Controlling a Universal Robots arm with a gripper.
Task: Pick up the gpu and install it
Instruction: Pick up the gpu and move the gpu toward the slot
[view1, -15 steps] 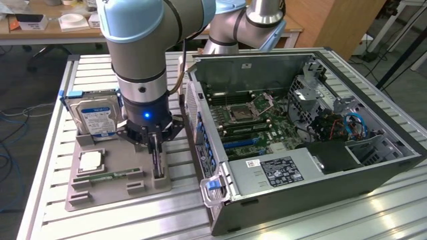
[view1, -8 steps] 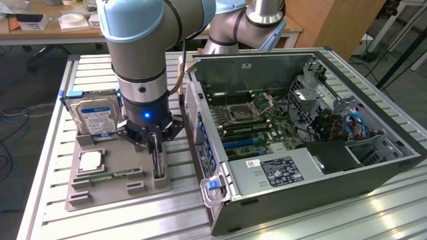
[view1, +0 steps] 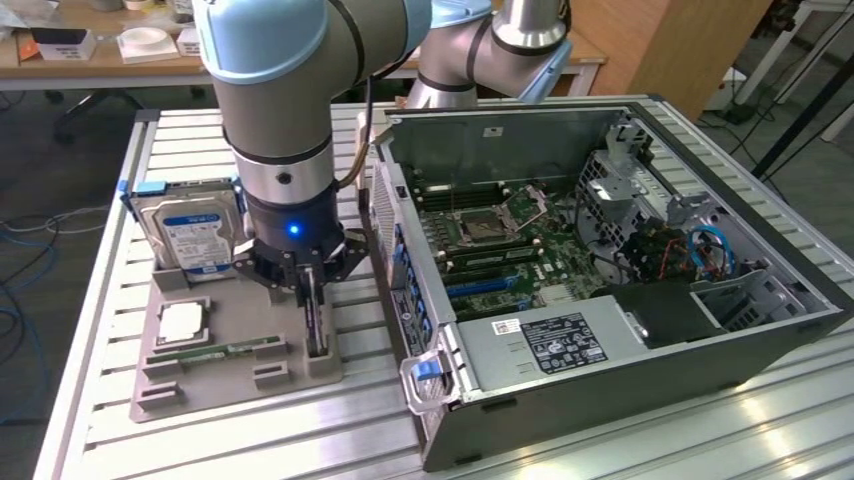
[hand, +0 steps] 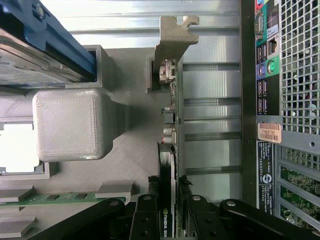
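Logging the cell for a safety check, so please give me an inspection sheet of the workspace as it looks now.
Surface: slatted metal table carrying a grey fixture tray.
Job's things: gpu stands on edge in the tray's slot; open computer case beside the tray.
Clutter: hard drive, processor chip and memory stick in the tray.
End effector: lowered at the gpu's upper edge.
Cables: blue cables inside the case; loose cables on the floor.
Surroundings: desk and wooden cabinet behind.
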